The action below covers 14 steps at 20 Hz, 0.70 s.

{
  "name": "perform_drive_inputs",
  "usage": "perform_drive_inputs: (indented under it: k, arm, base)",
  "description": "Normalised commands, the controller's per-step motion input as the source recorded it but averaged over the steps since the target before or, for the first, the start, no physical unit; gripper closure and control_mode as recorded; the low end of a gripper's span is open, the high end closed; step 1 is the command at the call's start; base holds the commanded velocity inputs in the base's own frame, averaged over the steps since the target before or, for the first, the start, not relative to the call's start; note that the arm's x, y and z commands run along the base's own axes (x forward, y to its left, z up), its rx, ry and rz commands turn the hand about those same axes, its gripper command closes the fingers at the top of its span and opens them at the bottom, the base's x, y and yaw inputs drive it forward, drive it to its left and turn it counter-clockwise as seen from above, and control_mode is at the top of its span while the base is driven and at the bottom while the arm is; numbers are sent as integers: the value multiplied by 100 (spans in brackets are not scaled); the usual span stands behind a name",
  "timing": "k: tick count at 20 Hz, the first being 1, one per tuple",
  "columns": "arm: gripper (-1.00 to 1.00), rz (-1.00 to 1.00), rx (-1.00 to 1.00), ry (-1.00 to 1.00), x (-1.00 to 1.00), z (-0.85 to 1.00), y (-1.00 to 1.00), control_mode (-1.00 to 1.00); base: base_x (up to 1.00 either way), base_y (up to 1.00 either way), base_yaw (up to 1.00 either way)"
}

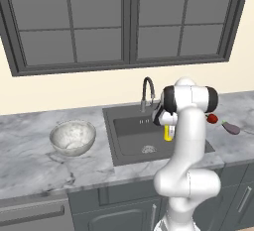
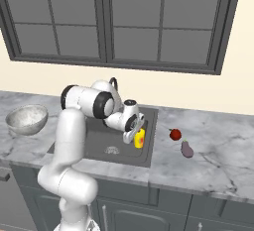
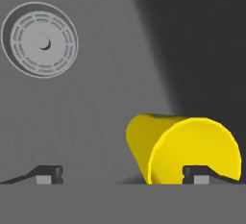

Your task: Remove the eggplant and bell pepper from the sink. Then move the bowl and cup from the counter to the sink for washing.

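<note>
The desk (image 1: 30, 150) is grey-and-white veined marble with a smooth, faintly polished look. Left of the sink (image 1: 129, 126), the bowl (image 1: 72, 137) is marbled white-grey and slightly translucent, like glass or glazed stone. The sink is matt dark grey, its drain (image 3: 39, 39) a paler ridged disc. Inside it, the cup (image 3: 185, 148) is smooth yellow with a red-orange mark, plastic-like. The faucet (image 1: 147, 93) behind the sink looks like dull grey metal.

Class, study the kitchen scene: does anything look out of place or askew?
The yellow cup stands upright on the sink floor by the right wall. The bowl sits upright on the counter, not yet moved.
</note>
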Motion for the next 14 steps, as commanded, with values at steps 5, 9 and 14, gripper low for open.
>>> perform_drive_inputs:
  k: [5, 9, 14]
  arm:
    - [-100, 2, 0, 0, -7, 40, 0, -100]
    - [-100, 0, 0, 0, -15, 40, 0, -100]
    - [-100, 0, 0, 0, -22, 35, 0, -100]
  base:
    - [0, 0, 0]
    - [0, 0, 0]
    - [0, 0, 0]
